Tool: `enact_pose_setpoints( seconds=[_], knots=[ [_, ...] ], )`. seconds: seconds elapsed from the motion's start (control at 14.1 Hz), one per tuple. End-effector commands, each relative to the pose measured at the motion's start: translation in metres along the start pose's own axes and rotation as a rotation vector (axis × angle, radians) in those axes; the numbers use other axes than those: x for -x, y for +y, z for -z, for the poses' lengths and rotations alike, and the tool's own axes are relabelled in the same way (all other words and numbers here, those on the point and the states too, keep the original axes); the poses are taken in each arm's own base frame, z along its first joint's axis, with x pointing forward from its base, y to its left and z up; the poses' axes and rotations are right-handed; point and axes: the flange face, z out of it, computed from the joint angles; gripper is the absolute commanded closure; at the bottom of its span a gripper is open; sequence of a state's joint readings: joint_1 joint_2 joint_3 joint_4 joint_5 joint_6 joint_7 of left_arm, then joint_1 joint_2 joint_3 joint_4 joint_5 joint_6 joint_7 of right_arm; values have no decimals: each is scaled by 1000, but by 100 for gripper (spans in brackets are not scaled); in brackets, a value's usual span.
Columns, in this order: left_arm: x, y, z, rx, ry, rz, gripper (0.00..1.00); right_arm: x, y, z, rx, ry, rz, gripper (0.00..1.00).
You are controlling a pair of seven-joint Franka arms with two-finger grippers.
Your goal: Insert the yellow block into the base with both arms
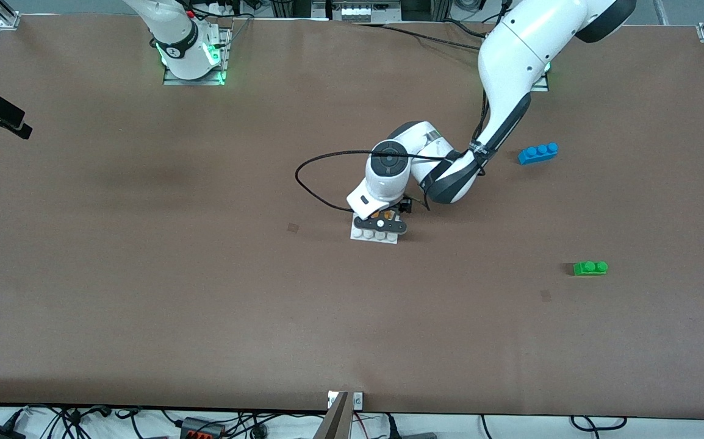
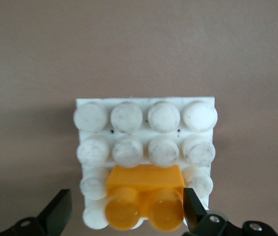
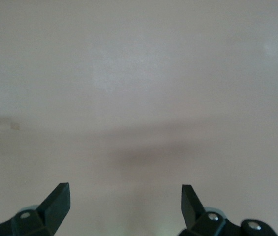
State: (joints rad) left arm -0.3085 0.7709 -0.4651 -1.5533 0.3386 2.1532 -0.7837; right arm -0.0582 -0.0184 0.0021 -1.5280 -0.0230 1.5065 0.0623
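Yellow block seated on the base

The left end effector (image 2: pixel 124 212) hangs wide open around the yellow block (image 2: pixel 144 196) on the base (image 2: pixel 143 128); the right end effector (image 3: pixel 124 204) waits, wide open.

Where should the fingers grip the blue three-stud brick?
On the blue brick's two long flat sides, at the middle stud, coming straight down. It lies flat, studs up, alone on the table; the studded top gives no flat hold.
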Motion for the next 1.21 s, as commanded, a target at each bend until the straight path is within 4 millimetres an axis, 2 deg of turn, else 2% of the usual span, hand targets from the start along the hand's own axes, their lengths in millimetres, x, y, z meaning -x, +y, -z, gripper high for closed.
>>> enact_pose_setpoints(
  seconds=[0.0, 0.14, 0.43, 0.5, 0.57, 0.71, 0.85, 1.0, 1.07, 1.14],
  knots=[
    [-21, -20, 44, -28, 17, 44, 0, 0, -1, 5, 12, -2, 8, 0],
    [-30, -43, 68, -15, 22, 46, 0, 0, -1, 5, 12, -2, 8, 0],
    [-54, -120, 105, -9, -23, -49, 0, 0, -2, 1, 16, -11, 42, 0],
    [-58, -143, 113, -20, -35, -67, 0, -4, -3, -6, 15, -23, 48, 0],
    [-59, -163, 115, -34, -49, -85, 0, -8, -5, -13, 14, -36, 52, 0],
    [-64, -199, 130, -35, -40, -70, 0, -9, -8, -13, 6, -35, 48, 0],
    [-53, -219, 144, -56, -33, -46, 0, -7, -13, -11, 5, -34, 59, 0],
    [-36, -236, 172, -95, -4, -55, 0, -7, -12, -12, 2, -36, 59, 0],
    [-32, -250, 183, -103, -17, -89, 0, -8, -12, -12, 4, -36, 57, 0],
    [-28, -274, 198, -54, -50, -103, 0, -8, -12, -13, 3, -35, 57, 0]
  ],
)
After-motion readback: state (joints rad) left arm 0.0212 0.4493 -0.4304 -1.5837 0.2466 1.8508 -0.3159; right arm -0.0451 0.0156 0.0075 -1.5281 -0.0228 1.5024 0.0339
